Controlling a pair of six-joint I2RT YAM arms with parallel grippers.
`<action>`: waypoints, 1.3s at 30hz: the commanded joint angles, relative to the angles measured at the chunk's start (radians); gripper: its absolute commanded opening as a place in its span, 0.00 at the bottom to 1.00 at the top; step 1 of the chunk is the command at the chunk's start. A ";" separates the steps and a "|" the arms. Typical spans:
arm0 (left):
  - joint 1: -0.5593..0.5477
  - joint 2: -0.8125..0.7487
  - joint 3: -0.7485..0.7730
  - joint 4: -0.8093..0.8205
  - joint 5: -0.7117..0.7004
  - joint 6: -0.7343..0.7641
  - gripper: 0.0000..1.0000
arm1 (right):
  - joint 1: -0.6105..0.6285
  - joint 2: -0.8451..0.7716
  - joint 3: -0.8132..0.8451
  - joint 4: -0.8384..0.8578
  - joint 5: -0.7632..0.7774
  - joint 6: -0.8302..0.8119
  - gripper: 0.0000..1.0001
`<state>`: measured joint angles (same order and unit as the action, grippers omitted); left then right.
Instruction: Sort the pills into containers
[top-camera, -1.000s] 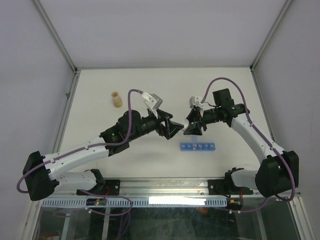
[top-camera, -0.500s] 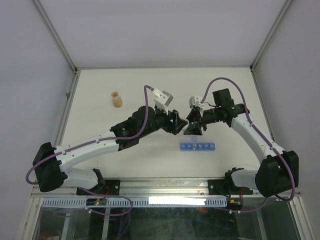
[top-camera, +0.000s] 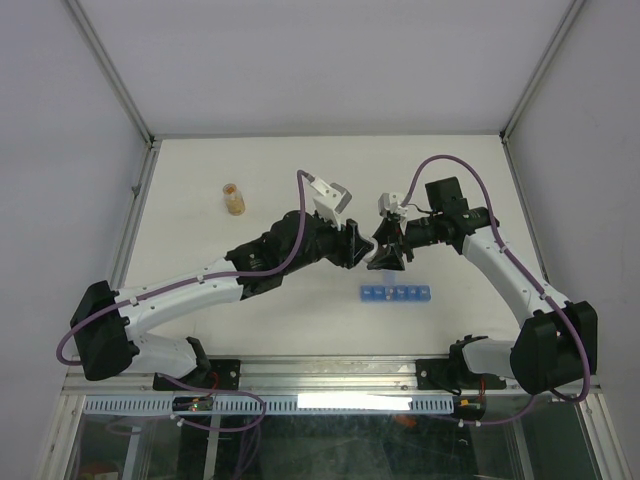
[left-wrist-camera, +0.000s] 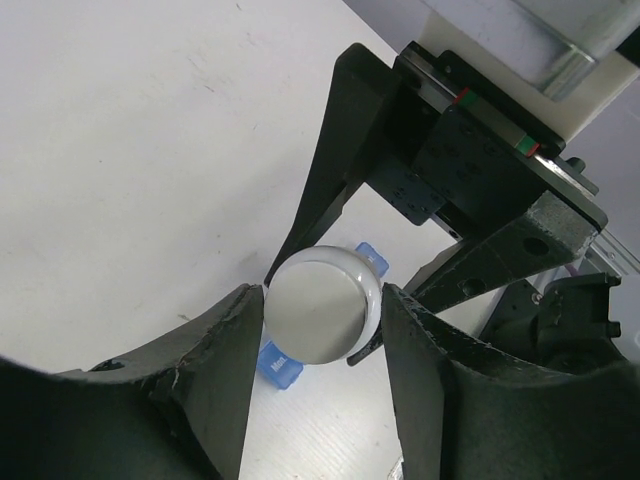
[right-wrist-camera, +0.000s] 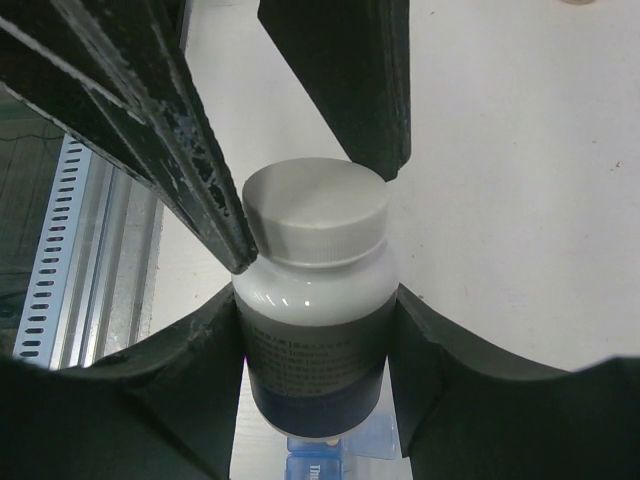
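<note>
My right gripper (right-wrist-camera: 317, 300) is shut on the body of a white pill bottle (right-wrist-camera: 315, 330) with a dark label, holding it above the table. Its grey-white cap (left-wrist-camera: 318, 318) points at my left gripper (left-wrist-camera: 323, 290), whose fingers touch the cap on both sides. The two grippers meet mid-table, left gripper (top-camera: 355, 247) against right gripper (top-camera: 385, 252). The containers, a translucent blue pill-organizer strip (top-camera: 397, 293), lie on the table just below the bottle, and the strip (right-wrist-camera: 320, 465) shows under the bottle's base. A few pills show in an open compartment of the strip.
A small clear bottle with orange-tan contents (top-camera: 233, 199) stands at the back left of the white table (top-camera: 300, 170). Metal frame rails run along the table's sides and near edge (top-camera: 330, 372).
My left arm has reached right toward the bottle, and its fingers have narrowed from wide open onto the cap. The right arm and bottle have stayed put.
</note>
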<state>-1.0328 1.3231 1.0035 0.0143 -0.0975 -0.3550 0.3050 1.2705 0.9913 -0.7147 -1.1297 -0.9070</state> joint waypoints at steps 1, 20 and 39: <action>0.003 -0.001 0.048 0.009 0.031 0.012 0.48 | -0.003 -0.009 0.041 0.027 -0.019 0.005 0.00; 0.023 0.017 0.023 0.030 0.319 0.264 0.22 | -0.003 -0.013 0.041 0.027 -0.024 0.005 0.00; 0.141 0.026 0.079 -0.025 0.638 0.619 0.47 | -0.003 -0.014 0.043 0.026 -0.023 0.005 0.00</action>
<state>-0.8974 1.3800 1.0695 -0.0345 0.4690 0.2607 0.3042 1.2709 0.9913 -0.7540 -1.0973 -0.9031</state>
